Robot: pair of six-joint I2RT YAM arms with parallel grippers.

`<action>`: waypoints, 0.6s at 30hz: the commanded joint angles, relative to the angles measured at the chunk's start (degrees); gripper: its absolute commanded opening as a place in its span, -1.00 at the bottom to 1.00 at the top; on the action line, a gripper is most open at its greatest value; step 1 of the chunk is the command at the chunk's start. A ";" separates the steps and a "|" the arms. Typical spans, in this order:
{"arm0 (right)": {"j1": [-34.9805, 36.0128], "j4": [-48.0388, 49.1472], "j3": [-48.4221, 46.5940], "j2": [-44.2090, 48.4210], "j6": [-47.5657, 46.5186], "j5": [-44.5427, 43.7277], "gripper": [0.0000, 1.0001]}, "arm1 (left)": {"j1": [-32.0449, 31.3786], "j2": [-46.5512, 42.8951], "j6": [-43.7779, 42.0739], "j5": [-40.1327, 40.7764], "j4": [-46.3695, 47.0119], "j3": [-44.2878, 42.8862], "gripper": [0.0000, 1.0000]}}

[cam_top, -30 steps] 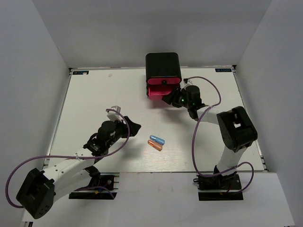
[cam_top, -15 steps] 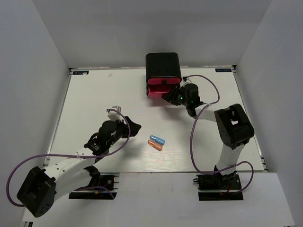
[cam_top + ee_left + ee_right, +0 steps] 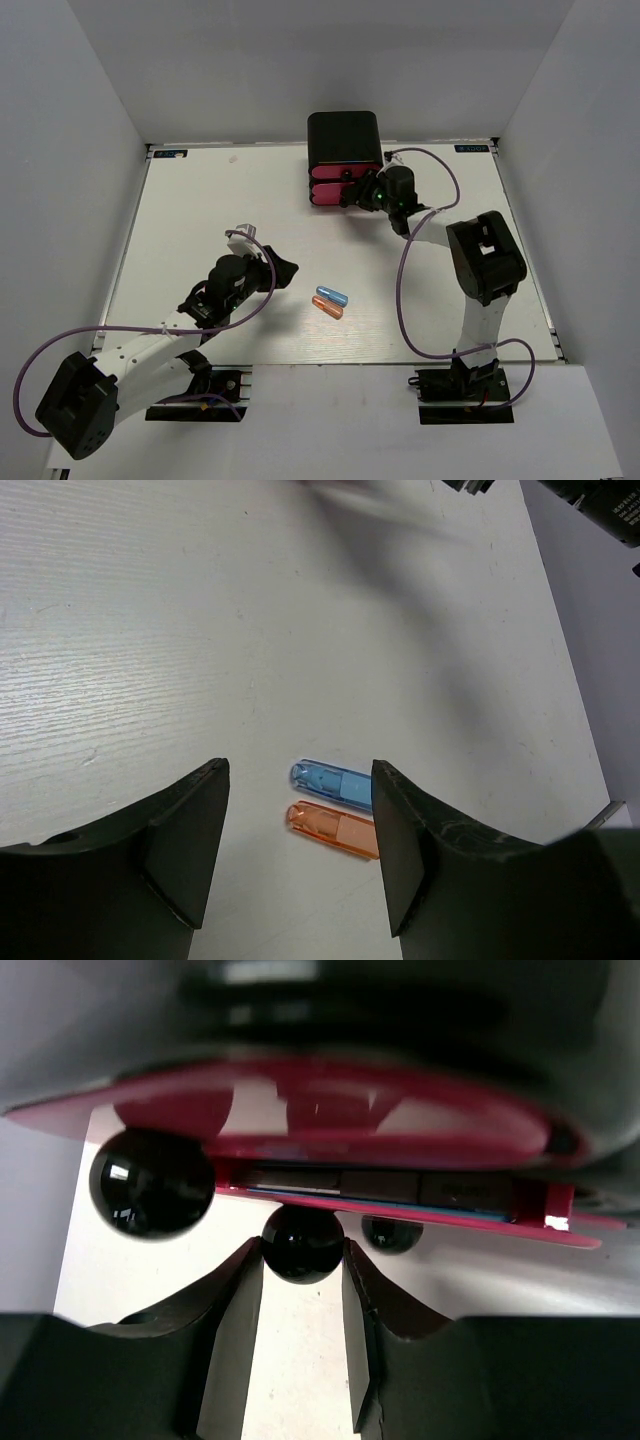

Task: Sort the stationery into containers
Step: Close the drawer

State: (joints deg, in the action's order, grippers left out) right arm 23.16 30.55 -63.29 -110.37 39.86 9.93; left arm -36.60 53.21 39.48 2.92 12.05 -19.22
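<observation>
Right fingers (image 3: 240, 1300): partly closed, one on each side of a black round knob (image 3: 303, 1243), both in contact; clamped on it.
Gripped knob: middle of three knobs in the right wrist view; owning drawer not certain from this angle, possibly the lowest.
Pink drawers (image 3: 333, 190): stacked in the black cabinet (image 3: 345, 135) at the far side of the worktop (image 3: 150, 630); one front slightly ajar, with a narrow gap showing in the wrist view.
Left fingers (image 3: 190, 830): spread wide, holding nothing, poised low over the worktop.
Blue capsule (image 3: 330, 780): flat on the worktop, just ahead of the left fingers, in line with the gap between them.
Orange capsule (image 3: 335, 830): just beside the blue one, roughly parallel, on the near side.
Stationery location: both capsules near the worktop centre, well apart from the cabinet; no other loose items in view.
Step in hand: drawer operation by the knob; sorting judged incomplete, two pieces still outside.
Next move, right: last of the straight push along the drawer's travel until it is shut, then release of the knob.
Next move, left: descent over one capsule, closing across its short axis, clear of its neighbour.
</observation>
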 commanded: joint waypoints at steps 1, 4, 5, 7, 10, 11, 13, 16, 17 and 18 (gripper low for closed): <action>-0.04 3.56 -4.21 -0.72 -1.54 -1.23 -0.45 | -0.23 -0.65 0.07 -0.19 0.43 -0.90 0.37; 0.13 3.64 -5.18 -2.04 -1.80 -1.58 -0.45 | -0.23 -0.65 0.07 -0.19 -0.19 -0.90 0.37; 0.05 3.82 -5.62 -2.22 -1.80 -1.85 -0.45 | -0.23 -0.65 0.07 -0.19 -0.71 -1.43 0.37; -0.04 3.91 -5.97 -2.75 -1.98 -2.29 -0.45 | -0.23 -0.65 0.07 -0.19 -0.72 -1.43 0.37; -0.13 3.99 -6.32 -3.10 -1.62 -2.81 -0.45 | -0.23 -0.65 0.07 -0.19 -0.72 -1.43 0.37; -0.22 4.00 -6.50 -3.10 -1.45 -3.08 -0.45 | -0.23 -0.65 0.07 -0.19 -0.72 -1.95 0.37; -0.04 4.08 -6.67 -3.36 -0.92 -3.34 -0.45 | -0.23 -0.04 0.07 -0.19 -0.72 -1.96 0.37; -0.13 4.26 -6.94 -3.45 -0.31 -3.52 -0.42 | -0.23 0.49 0.07 -0.19 -0.72 -2.57 0.37; -0.04 4.43 -6.85 -3.45 -0.22 -3.43 -0.38 | -0.23 0.49 0.07 -0.19 -0.72 -2.57 0.37; -0.04 4.70 -6.50 -3.28 -0.04 -3.26 -0.31 | -0.23 0.49 0.07 -0.19 -0.72 -2.57 0.37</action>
State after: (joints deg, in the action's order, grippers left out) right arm 23.09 30.22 -67.18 -113.36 39.94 8.45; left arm -36.60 53.56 39.48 2.92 11.33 -19.68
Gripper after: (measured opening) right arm 0.401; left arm 0.687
